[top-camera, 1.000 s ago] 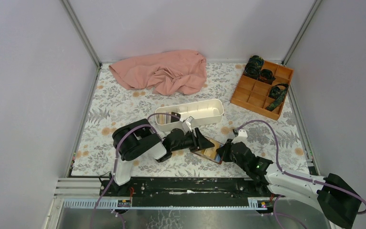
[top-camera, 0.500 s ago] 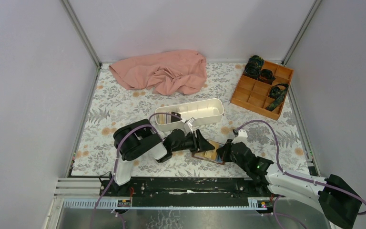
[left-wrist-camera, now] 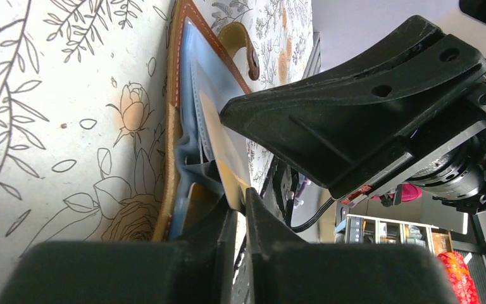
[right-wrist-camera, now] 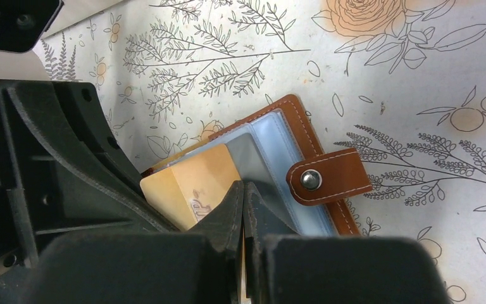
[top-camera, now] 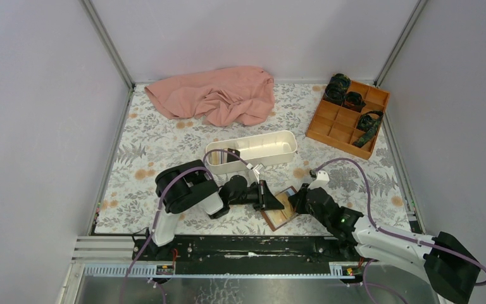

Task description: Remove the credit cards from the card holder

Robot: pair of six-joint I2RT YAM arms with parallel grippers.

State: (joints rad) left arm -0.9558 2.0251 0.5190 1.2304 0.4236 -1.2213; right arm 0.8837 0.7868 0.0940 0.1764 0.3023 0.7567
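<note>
The card holder (right-wrist-camera: 272, 136) lay open on the table (top-camera: 164, 145) near its front edge, between the two arms. The right gripper (right-wrist-camera: 243, 193), clamped shut on nothing, pressed its tips on the clear sleeves beside the snap tab (right-wrist-camera: 326, 177), apparently to pin the holder down. The left gripper (left-wrist-camera: 242, 201) had pinched the edge of a yellow card (right-wrist-camera: 190, 180) that stuck partway out of its sleeve, probably so it could be drawn free while the holder stayed put. Compared with a second earlier, the left jaws had narrowed onto the card. The holder had also swung round, with one end nearer the front edge.
</note>
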